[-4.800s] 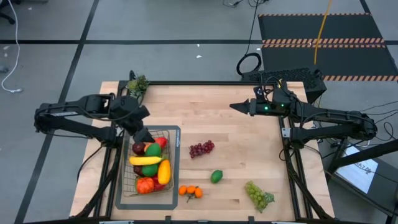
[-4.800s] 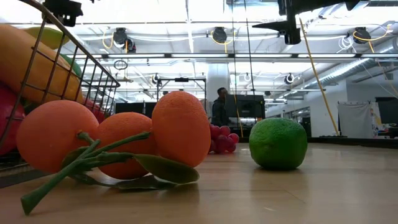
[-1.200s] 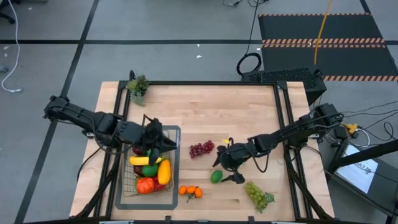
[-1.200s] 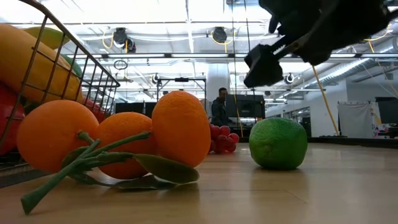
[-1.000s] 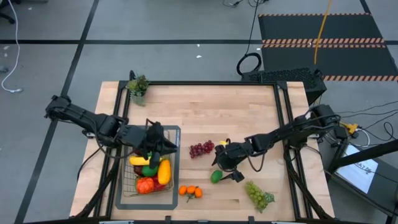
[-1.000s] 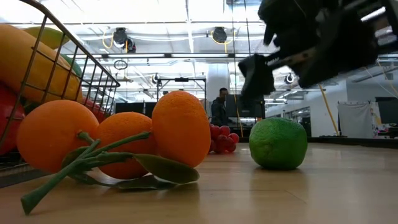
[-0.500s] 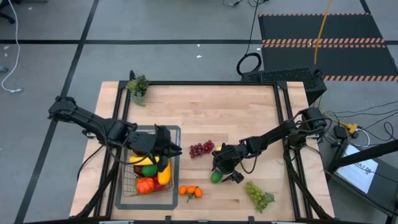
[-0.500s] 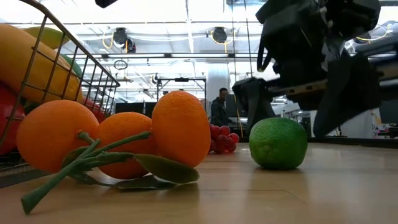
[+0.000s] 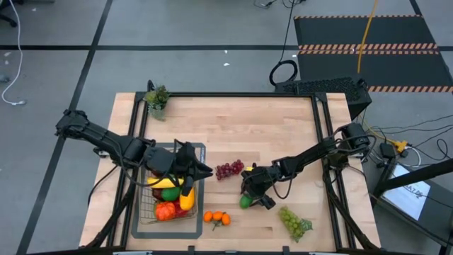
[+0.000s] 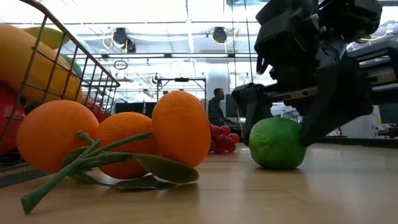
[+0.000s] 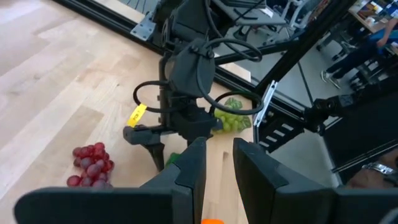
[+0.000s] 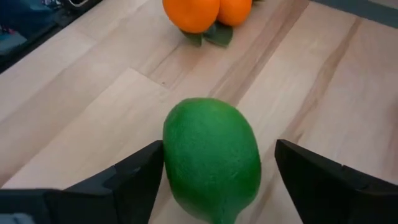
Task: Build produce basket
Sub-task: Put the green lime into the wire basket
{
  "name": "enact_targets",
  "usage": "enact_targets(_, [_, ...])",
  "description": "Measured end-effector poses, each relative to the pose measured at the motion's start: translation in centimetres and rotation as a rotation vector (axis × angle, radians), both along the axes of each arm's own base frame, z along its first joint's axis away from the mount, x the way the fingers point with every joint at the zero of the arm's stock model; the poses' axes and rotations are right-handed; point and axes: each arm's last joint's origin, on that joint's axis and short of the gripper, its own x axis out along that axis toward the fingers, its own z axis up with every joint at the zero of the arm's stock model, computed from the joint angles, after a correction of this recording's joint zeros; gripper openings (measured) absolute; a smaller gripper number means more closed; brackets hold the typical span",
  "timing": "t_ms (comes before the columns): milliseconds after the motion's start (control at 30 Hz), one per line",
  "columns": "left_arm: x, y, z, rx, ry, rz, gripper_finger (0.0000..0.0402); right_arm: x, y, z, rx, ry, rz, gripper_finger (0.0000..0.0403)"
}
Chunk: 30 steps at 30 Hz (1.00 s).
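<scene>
A green lime (image 9: 245,202) lies on the wooden table, and also shows in the low view (image 10: 277,144) and the right wrist view (image 12: 211,158). My right gripper (image 9: 246,198) is open and low over it, one finger on each side (image 10: 280,124). My left gripper (image 9: 205,172) hovers over the right rim of the wire basket (image 9: 192,150). Its fingers stand a narrow gap apart and hold nothing (image 11: 217,162). The basket holds a banana, mangoes, an apple and other fruit. Oranges on a leafy stem (image 9: 216,217), red grapes (image 9: 228,169) and green grapes (image 9: 294,221) lie on the table. My right gripper's fingers straddle the lime from above, slanting in from the table's right. One finger (image 12: 140,171) stands right against the lime's side (image 12: 169,149). I cannot tell whether it touches. The lime rests on the table.
A grey mat (image 9: 203,148) lies under the basket at the table's left. A small potted sprig (image 9: 156,97) stands at the far left corner. Bare wood (image 9: 269,127) spans the far half of the table. A person shows far off in the room (image 10: 215,106).
My right gripper has come down and a little toward the table's left, so that its open fingers now flank the lime. My left gripper has gone toward the table's right, from over the basket's fruit to its right rim.
</scene>
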Motion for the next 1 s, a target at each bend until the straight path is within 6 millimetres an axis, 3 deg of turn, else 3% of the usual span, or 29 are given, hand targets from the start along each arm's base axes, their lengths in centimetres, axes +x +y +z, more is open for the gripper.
enact_targets(300, [0.0,0.0,0.0,-0.001,-0.003,0.000,0.0081,0.0,0.0,0.2,0.049,0.024,-0.044,0.0207])
enact_targets(467, [0.0,0.0,0.0,-0.005,-0.003,0.002,0.0081,-0.1,0.0,2.0,0.120,0.013,-0.096,0.0182])
enact_targets(833, [0.0,0.0,0.0,-0.016,0.000,0.005,0.0081,-2.5,-0.7,11.3,0.451,-0.123,-0.249,0.0191])
enact_targets(1000, [-0.1,0.1,-0.2,0.046,0.020,-0.014,0.0081,-4.3,-1.5,15.0,0.639,-0.171,-0.410,0.0192])
